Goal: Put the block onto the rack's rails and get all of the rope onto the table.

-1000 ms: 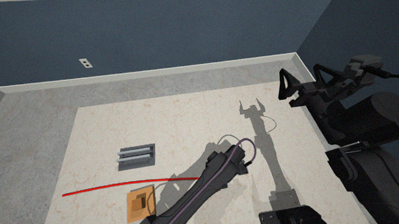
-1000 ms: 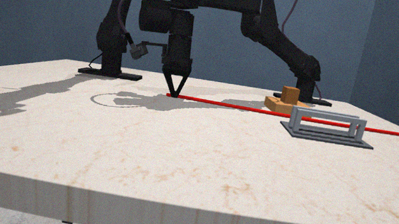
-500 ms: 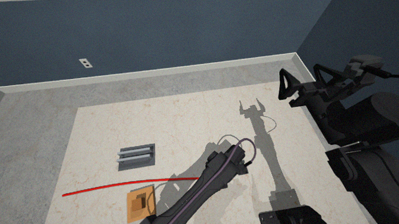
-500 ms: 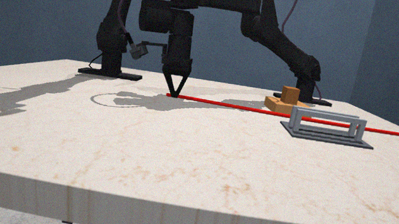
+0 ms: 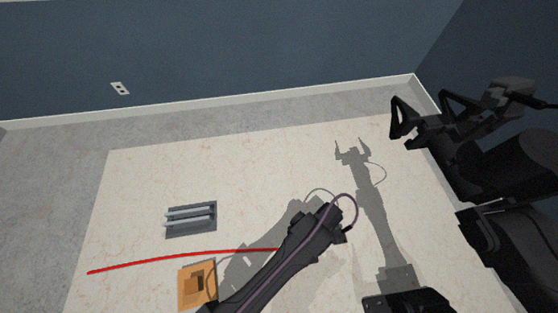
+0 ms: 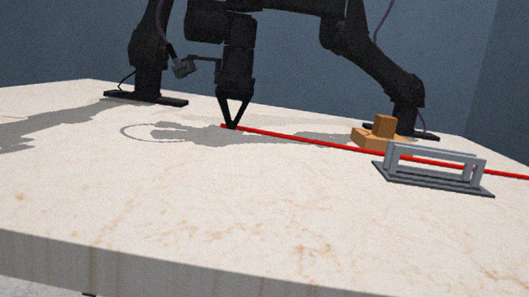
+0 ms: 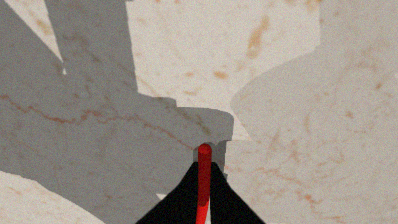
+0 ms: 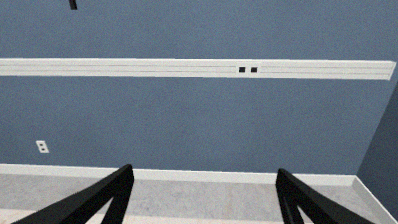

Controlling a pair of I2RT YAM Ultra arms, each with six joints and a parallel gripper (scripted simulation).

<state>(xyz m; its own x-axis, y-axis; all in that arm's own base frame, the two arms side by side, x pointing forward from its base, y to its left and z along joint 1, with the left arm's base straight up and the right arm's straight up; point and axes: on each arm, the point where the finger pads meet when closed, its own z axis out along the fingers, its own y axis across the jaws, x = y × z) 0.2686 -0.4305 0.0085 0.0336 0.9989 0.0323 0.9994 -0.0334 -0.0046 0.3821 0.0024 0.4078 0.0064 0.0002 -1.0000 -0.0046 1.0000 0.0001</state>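
Two pale grey rails (image 5: pixel 187 211) (image 6: pixel 436 153) are seen nearest among the things on the marble-patterned tabletop (image 5: pixel 232 169) (image 6: pixel 209 211), held up by posts on the rack's dark base plate (image 5: pixel 169 234) (image 6: pixel 439 188); no block is carried by them. Just beyond, the red rope (image 5: pixel 172 256) (image 6: pixel 285 136) (image 7: pixel 204 175) is laid in a gentle curve, its whole visible length supported by the table. The lane between rack and block is crossed by it, so it is the rope that must be cleared on that side. And there, on the rope's far side, the orange block (image 5: pixel 192 285) (image 6: pixel 384 129) is found, its square slab set down on the table and topped by a smaller upright cube. Near one rope end, the rope is pinched between the closed fingertips of the left gripper (image 6: pixel 230 126) (image 7: pixel 204 164), right down by the surface. Farther back, two black arm bases (image 6: pixel 175 102) (image 6: pixel 431 137) are planted. The right gripper (image 5: pixel 418 94) (image 8: pixel 203 173) is raised well apart from rack and block, jaws spread wide, nothing held; the blue wall (image 5: pixel 227 45) (image 8: pixel 200 120) is faced by its camera.
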